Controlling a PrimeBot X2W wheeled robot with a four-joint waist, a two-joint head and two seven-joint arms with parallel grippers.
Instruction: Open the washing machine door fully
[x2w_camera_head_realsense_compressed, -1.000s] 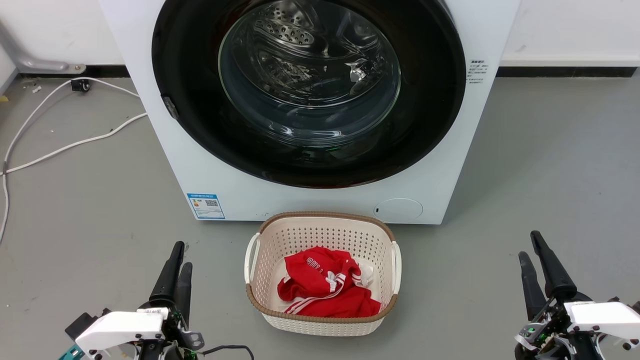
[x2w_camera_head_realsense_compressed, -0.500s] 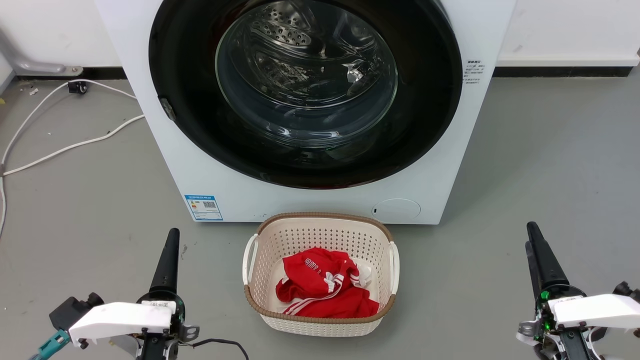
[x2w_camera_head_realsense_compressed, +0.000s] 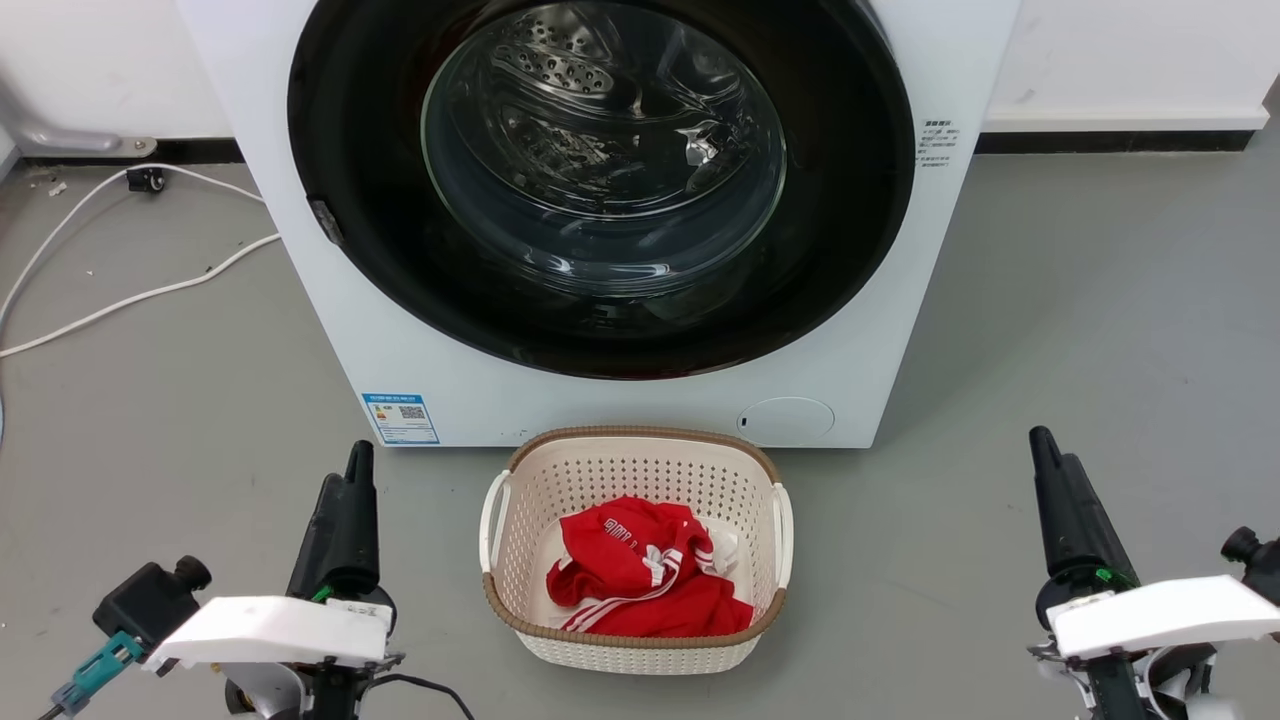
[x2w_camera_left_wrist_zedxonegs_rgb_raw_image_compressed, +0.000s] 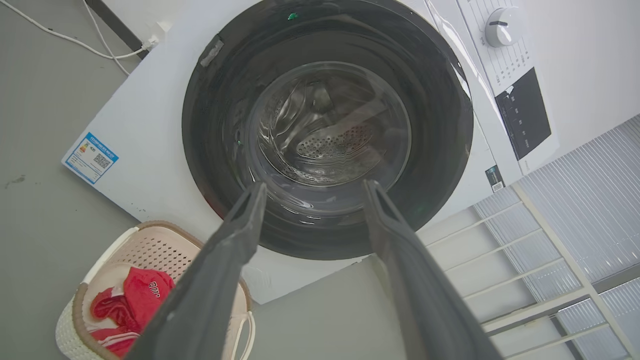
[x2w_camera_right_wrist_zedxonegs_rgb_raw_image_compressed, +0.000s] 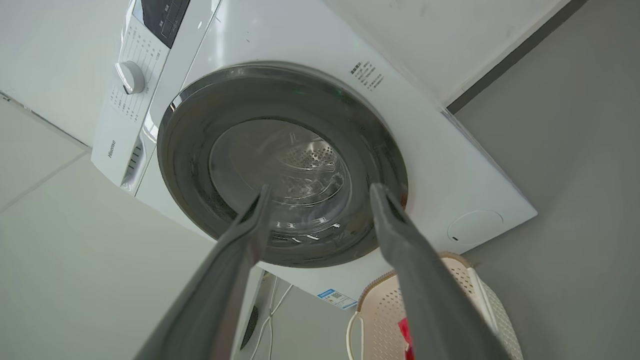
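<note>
In the head view, the left claw (x2w_camera_head_realsense_compressed: 357, 455) and the right claw (x2w_camera_head_realsense_compressed: 1042, 440) are seen pointing toward the white washing machine (x2w_camera_head_realsense_compressed: 400, 350); each pair of fingers is overlapped edge-on here, so their gap cannot be judged from this view. The washing machine door (x2w_camera_head_realsense_compressed: 603, 160) is found ahead of and between the two claws, well apart from both, lying flat against the machine front. A pale basket (x2w_camera_head_realsense_compressed: 640, 437) holding a red garment (x2w_camera_head_realsense_compressed: 640, 585) is set on the grey floor between the claws, nearer than the machine; white cables (x2w_camera_head_realsense_compressed: 130, 295) are laid ahead of the left claw, on its outer side.

In the left wrist view, the left claw (x2w_camera_left_wrist_zedxonegs_rgb_raw_image_compressed: 315, 184) is shown spread wide, nothing held; the door (x2w_camera_left_wrist_zedxonegs_rgb_raw_image_compressed: 327, 130) is framed beyond its fingertips, untouched; the basket (x2w_camera_left_wrist_zedxonegs_rgb_raw_image_compressed: 125, 235) is seen beside one finger.

In the right wrist view, the right claw (x2w_camera_right_wrist_zedxonegs_rgb_raw_image_compressed: 321, 186) is likewise parted and empty; the door (x2w_camera_right_wrist_zedxonegs_rgb_raw_image_compressed: 280, 160) is seen beyond its tips, apart from them; a white knob (x2w_camera_right_wrist_zedxonegs_rgb_raw_image_compressed: 131, 76) is placed past the door.
</note>
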